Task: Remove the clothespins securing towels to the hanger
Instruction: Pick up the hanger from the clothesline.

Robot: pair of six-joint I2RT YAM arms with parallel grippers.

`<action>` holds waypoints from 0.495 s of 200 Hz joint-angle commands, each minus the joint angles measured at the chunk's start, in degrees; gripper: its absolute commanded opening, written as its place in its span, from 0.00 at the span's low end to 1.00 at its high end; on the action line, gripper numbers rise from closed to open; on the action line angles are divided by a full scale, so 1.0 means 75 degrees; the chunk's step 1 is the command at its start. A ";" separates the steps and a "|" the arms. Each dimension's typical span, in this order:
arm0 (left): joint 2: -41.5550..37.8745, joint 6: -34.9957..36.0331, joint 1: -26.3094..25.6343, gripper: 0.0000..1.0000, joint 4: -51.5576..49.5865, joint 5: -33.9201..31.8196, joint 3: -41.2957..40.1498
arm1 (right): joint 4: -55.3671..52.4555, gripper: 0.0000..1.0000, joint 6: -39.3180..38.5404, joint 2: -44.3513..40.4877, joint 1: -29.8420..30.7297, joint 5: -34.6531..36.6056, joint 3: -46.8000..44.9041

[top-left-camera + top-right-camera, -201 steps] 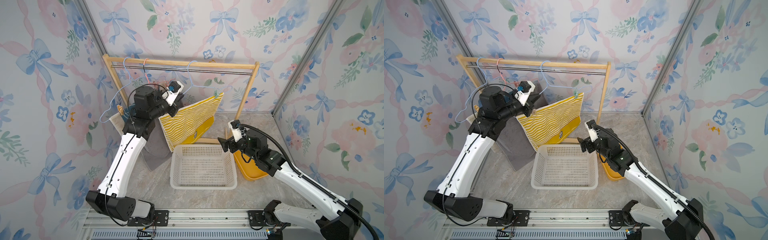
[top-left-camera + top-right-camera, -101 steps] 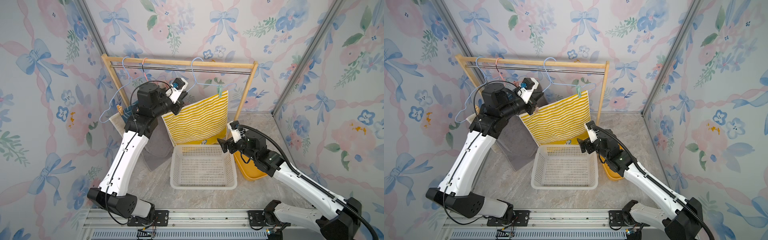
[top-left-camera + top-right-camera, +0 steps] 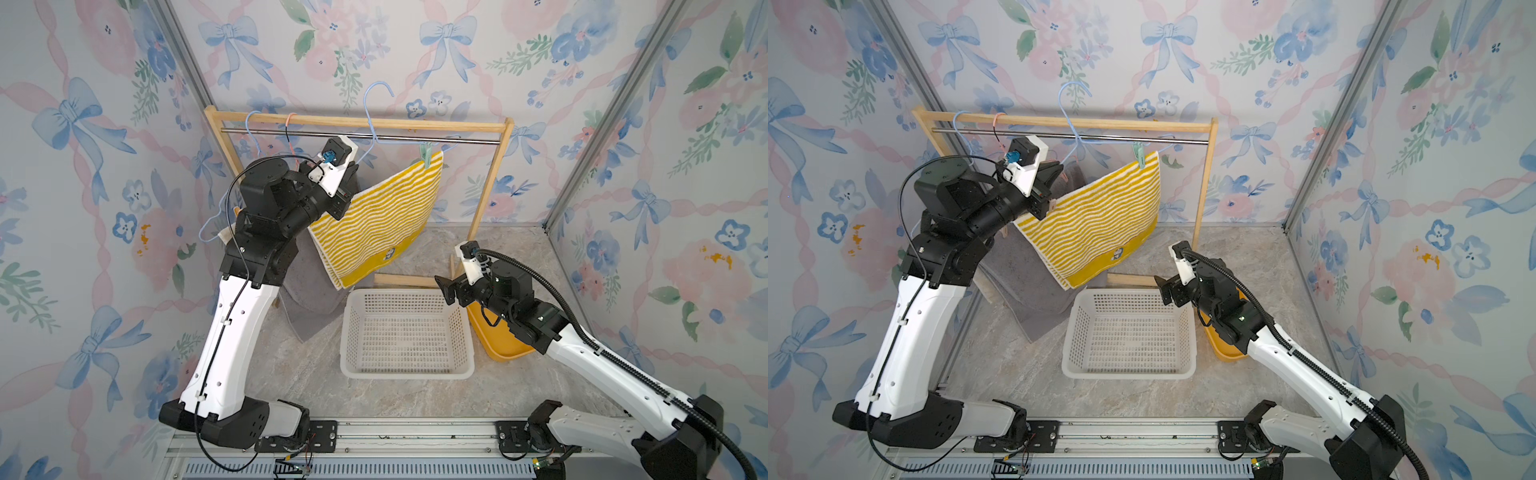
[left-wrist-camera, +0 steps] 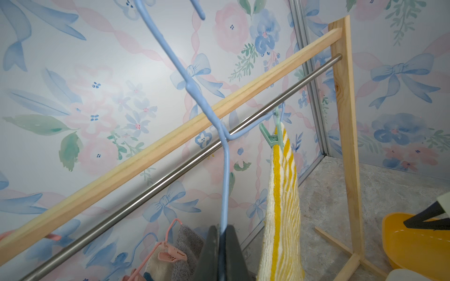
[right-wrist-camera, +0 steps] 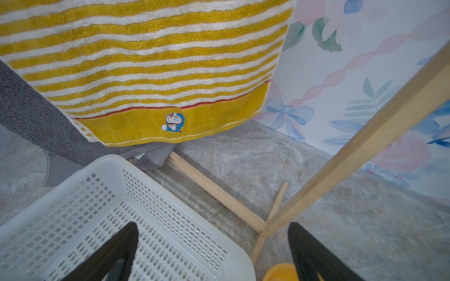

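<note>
Right now the left fingers [image 4: 208, 255] are pressed together on the wire of the blue hanger [image 4: 225, 175], whose hook stands above the metal rail [image 4: 158, 184] of the wooden rack [image 3: 489, 187]. A light green clothespin [image 4: 270, 137] pins the top corner of the yellow-and-white striped towel [image 3: 374, 224] to the hanger's arm, and the towel slants down from there toward the left arm. A pink clothespin [image 4: 170, 255] sits on the neighbouring pink hanger, beside the grey towel [image 3: 307, 286]. The right fingers [image 5: 117, 243] stand wide apart, empty, over a corner of the white basket [image 3: 405, 372] on the worktop.
</note>
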 commanded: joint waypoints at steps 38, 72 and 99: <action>-0.1716 0.0410 -0.0008 0.00 0.0762 0.0554 -0.0759 | 0.0546 0.98 0.0253 -0.0764 0.0070 0.0576 -0.0518; -0.2254 0.0549 -0.0005 0.00 0.0755 0.0812 -0.1538 | 0.0656 0.98 0.0454 -0.1094 -0.0094 0.0659 -0.0716; -0.2545 0.0459 -0.0005 0.00 0.0752 0.1268 -0.2150 | 0.0740 0.98 0.0559 -0.1378 -0.0182 0.0922 -0.0950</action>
